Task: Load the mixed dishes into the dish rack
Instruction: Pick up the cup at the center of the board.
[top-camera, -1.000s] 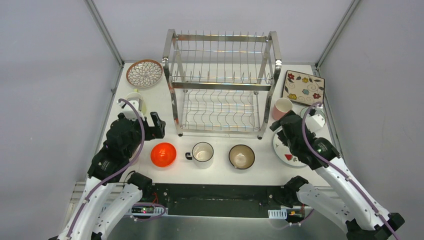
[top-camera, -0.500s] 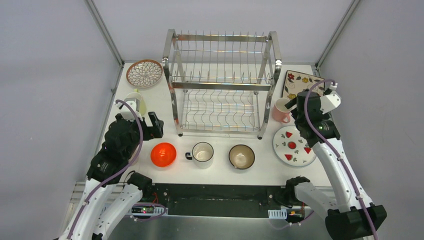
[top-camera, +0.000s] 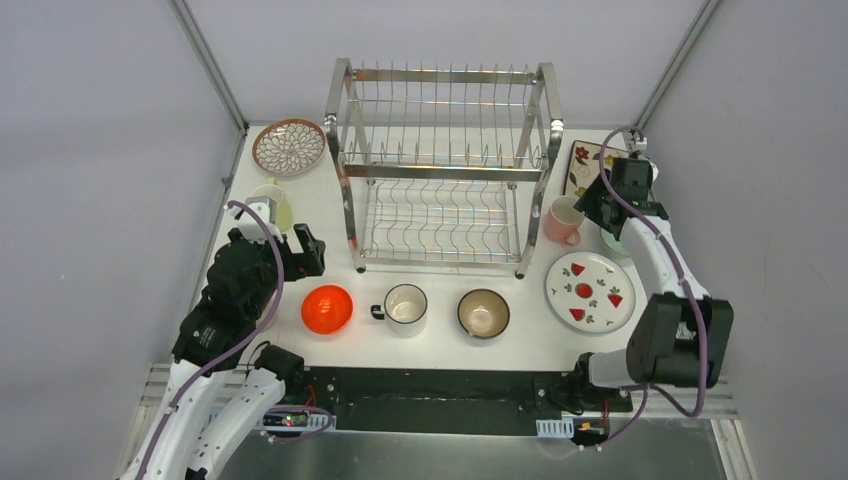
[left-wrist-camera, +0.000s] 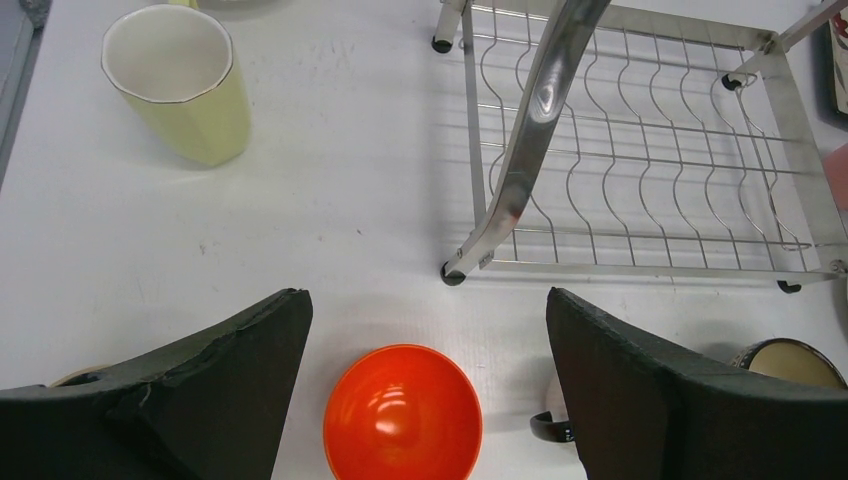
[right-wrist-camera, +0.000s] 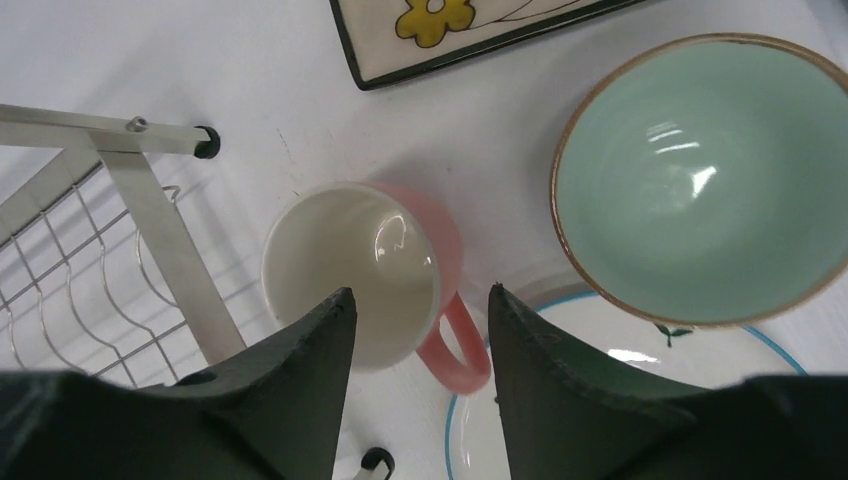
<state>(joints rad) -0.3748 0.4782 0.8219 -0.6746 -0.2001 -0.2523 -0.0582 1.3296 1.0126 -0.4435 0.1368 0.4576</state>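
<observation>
Right gripper (right-wrist-camera: 420, 300) nearing the pink cup (right-wrist-camera: 350, 270), jaws part open; left gripper (left-wrist-camera: 428, 295) wide open, empty.
Right fingers are still short of the cup. Cup stands on the table (top-camera: 440, 280) just right of the dish rack (top-camera: 445, 165), beside the mint bowl (right-wrist-camera: 700, 180). Left hovers above the orange bowl (left-wrist-camera: 402, 415).

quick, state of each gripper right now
Left gripper: open, holding nothing.
Right gripper: open, fingers still short of the pink cup, no grip visible.
</observation>
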